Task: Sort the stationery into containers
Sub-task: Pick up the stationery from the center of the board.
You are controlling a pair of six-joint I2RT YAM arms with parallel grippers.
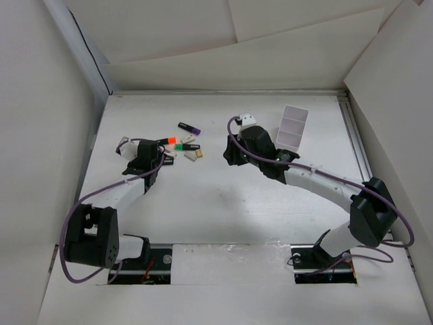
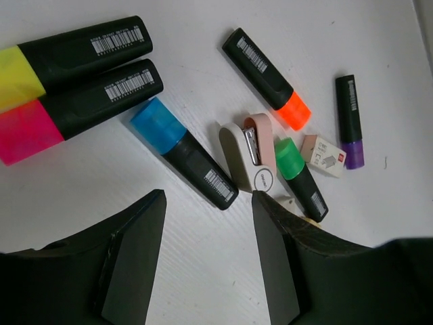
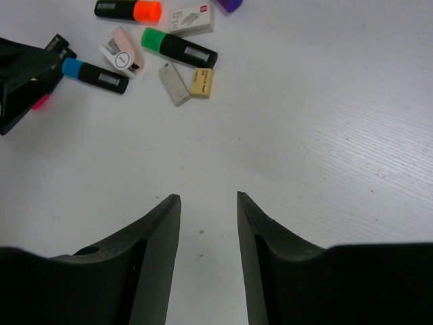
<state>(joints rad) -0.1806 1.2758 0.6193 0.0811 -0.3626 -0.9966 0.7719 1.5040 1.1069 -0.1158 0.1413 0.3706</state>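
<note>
The stationery lies in a loose cluster on the white table. From the left wrist I see yellow point(image 2: 67, 57), pink point(image 2: 81, 108), blue point(image 2: 183, 152), orange point(image 2: 267, 78), green point(image 2: 301, 177) and purple point(image 2: 350, 120) markers, a pink-white stapler point(image 2: 250, 152) and a small white eraser point(image 2: 323, 156). My left gripper point(image 2: 208, 203) stands open over bare table just short of the blue marker. My right gripper point(image 3: 208, 198) is open too, well short of the green marker point(image 3: 179, 46) and a tan eraser point(image 3: 201, 82). The white compartment box point(image 1: 292, 126) sits at the back right.
White walls point(image 1: 40, 135) enclose the table on the left, back and right. The left gripper's dark body point(image 3: 20, 74) shows beside the cluster in the right wrist view. A grey piece point(image 3: 174, 83) lies next to the tan eraser.
</note>
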